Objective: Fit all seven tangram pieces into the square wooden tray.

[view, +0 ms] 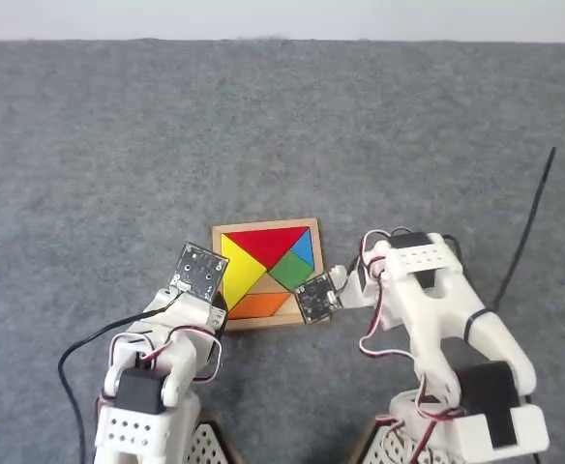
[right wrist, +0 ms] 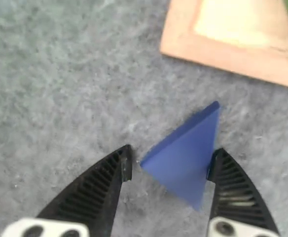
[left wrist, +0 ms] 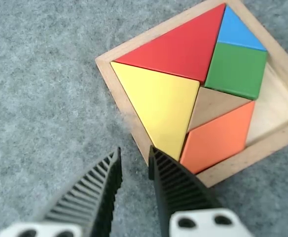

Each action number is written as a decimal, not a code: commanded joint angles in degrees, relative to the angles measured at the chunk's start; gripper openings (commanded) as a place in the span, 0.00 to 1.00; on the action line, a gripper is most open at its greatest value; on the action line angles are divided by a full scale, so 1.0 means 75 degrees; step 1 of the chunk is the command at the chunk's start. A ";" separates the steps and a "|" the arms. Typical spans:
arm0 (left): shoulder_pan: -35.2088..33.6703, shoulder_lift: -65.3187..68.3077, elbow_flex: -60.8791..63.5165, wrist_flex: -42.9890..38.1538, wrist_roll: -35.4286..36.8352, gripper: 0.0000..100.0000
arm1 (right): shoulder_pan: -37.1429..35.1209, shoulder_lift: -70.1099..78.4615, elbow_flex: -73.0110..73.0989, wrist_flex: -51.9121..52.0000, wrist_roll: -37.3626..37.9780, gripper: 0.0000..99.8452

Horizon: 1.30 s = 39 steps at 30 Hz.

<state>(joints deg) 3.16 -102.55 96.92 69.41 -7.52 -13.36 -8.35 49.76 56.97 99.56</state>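
The square wooden tray (view: 263, 226) lies mid-table on grey carpet. In it sit a red triangle (left wrist: 183, 44), a yellow triangle (left wrist: 163, 103), a light blue triangle (left wrist: 235, 30), a green square (left wrist: 235, 69), a wood-coloured triangle (left wrist: 215, 103) and an orange parallelogram (left wrist: 218, 136); a bare triangular gap (left wrist: 274, 108) shows beside them. My left gripper (left wrist: 134, 158) hovers at the tray's near-left corner, slightly open and empty. My right gripper (right wrist: 171, 165) is open around a dark blue triangle (right wrist: 183, 158) on the carpet just outside the tray's corner (right wrist: 223, 49); one finger (right wrist: 223, 173) touches it.
Both arms stand at the table's near edge, their wrist cameras (view: 200, 271) (view: 318, 300) overhanging the tray's near corners. A black cable (view: 529, 222) runs up the right side. Open carpet stretches beyond the tray.
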 commanded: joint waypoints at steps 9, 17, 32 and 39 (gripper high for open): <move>0.0012 0.0012 -0.0053 0.0035 0.0094 0.09 | 0.0229 0.0088 -0.0117 0.0029 0.0152 0.14; 0.0012 0.0012 -0.0053 0.0035 0.0094 0.09 | 0.0229 0.0064 -0.0293 0.0029 -0.0457 0.09; 0.0012 0.0012 -0.0053 0.0035 0.0094 0.09 | -0.0662 0.0053 -0.2004 0.1682 -0.3915 0.23; 0.0012 0.0012 -0.0053 0.0035 0.0094 0.09 | -0.1155 0.0064 -0.1711 0.1682 -0.3833 0.23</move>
<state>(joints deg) 3.16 -102.55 96.92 69.41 -7.52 -20.48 -6.95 37.71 68.66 71.08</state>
